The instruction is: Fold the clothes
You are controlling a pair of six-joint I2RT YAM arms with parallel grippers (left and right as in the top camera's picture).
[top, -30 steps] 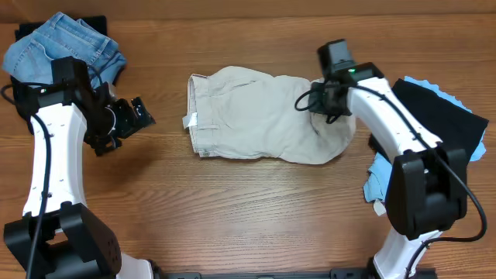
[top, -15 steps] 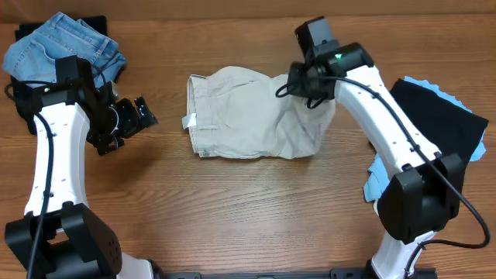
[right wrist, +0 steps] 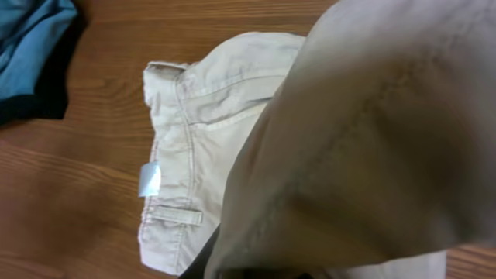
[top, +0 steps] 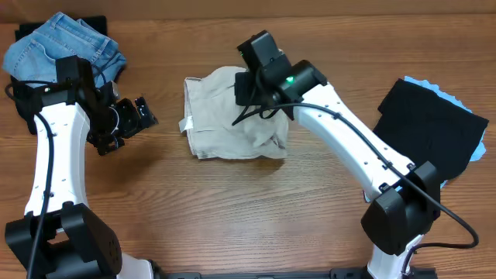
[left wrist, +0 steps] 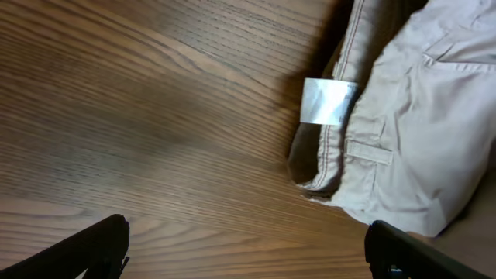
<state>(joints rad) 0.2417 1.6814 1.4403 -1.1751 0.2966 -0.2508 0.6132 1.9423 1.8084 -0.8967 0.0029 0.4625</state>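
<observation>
The beige trousers [top: 217, 116] lie in the table's middle, waistband and white label [top: 186, 122] to the left. My right gripper [top: 252, 91] is shut on the trousers' leg end and holds it over the waist part; in the right wrist view the held cloth [right wrist: 372, 147] hangs in front of the camera and hides the fingers, with the waistband [right wrist: 174, 147] below. My left gripper [top: 142, 114] is open and empty, just left of the waistband; its view shows the label [left wrist: 327, 101] and waistband corner [left wrist: 341, 167].
Blue denim jeans [top: 66, 43] lie at the back left behind the left arm. A black garment [top: 426, 128] on blue cloth [top: 434, 87] lies at the right edge. Bare wood lies in front of the trousers.
My right gripper has carried the trouser leg end leftward over the garment, from its right end to above the waist part. The trousers now look half as long. The left arm barely moved.
</observation>
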